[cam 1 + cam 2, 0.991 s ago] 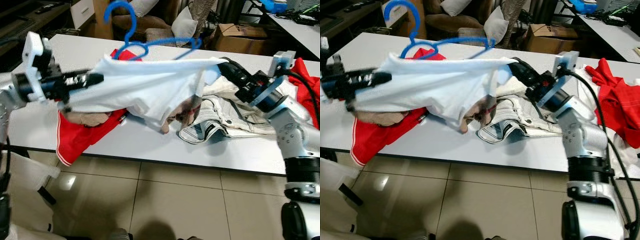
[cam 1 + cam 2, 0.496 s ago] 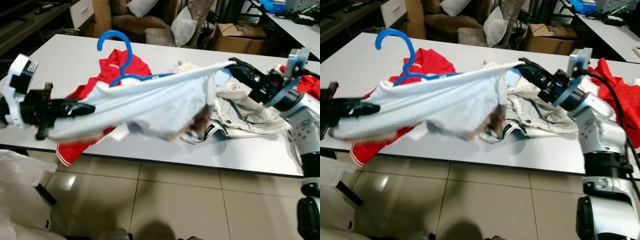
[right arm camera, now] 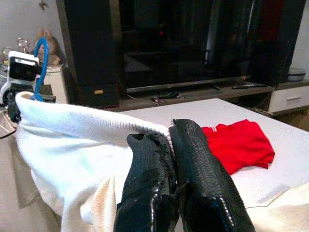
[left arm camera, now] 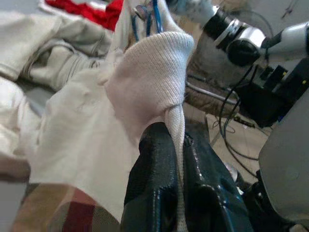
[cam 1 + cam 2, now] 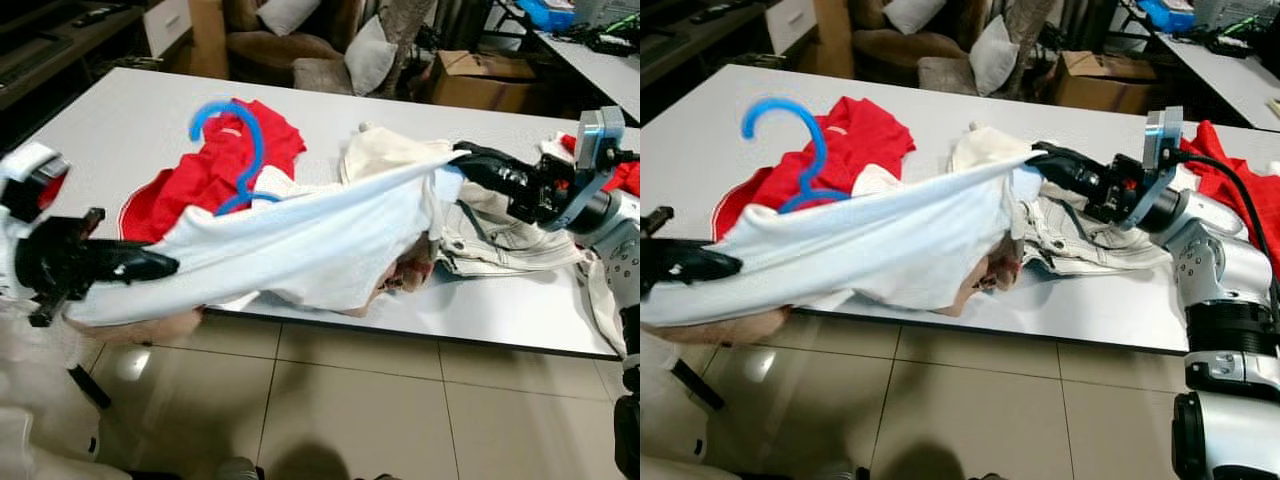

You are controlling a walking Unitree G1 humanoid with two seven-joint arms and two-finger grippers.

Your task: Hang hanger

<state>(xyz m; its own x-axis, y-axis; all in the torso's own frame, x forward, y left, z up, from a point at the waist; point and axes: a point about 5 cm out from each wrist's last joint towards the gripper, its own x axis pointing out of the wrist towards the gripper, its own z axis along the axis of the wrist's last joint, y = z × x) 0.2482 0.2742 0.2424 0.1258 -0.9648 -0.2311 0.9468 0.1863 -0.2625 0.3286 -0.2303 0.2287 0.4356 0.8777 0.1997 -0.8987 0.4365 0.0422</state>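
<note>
Between the two tools a white garment (image 5: 300, 235) is held stretched, and the coming move is judged to turn on how its long axis lies. The left tool (image 5: 160, 268) is clamped on one end of the cloth, low and out past the near edge of the surface (image 5: 120, 120); in the left wrist view a ribbed fold is seen pinched between its black fingers (image 4: 159, 179). The right tool (image 5: 1045, 160) is closed on the other end, higher and over the surface, with the hem caught between its fingers (image 3: 193, 169). The garment's long axis thus runs from the left tool upward and across to the right tool, sagging in the middle above the surface edge.

The blue hanger (image 5: 240, 150) is set inside the garment, nearer the left tool than the right; its hook stands up out of the cloth, above a red garment (image 5: 215, 170) lying on the surface. Beneath the right tool a cream garment (image 5: 490, 235) is spread. No rail or hook for hanging can be made out, so the direction of carry cannot be judged.
</note>
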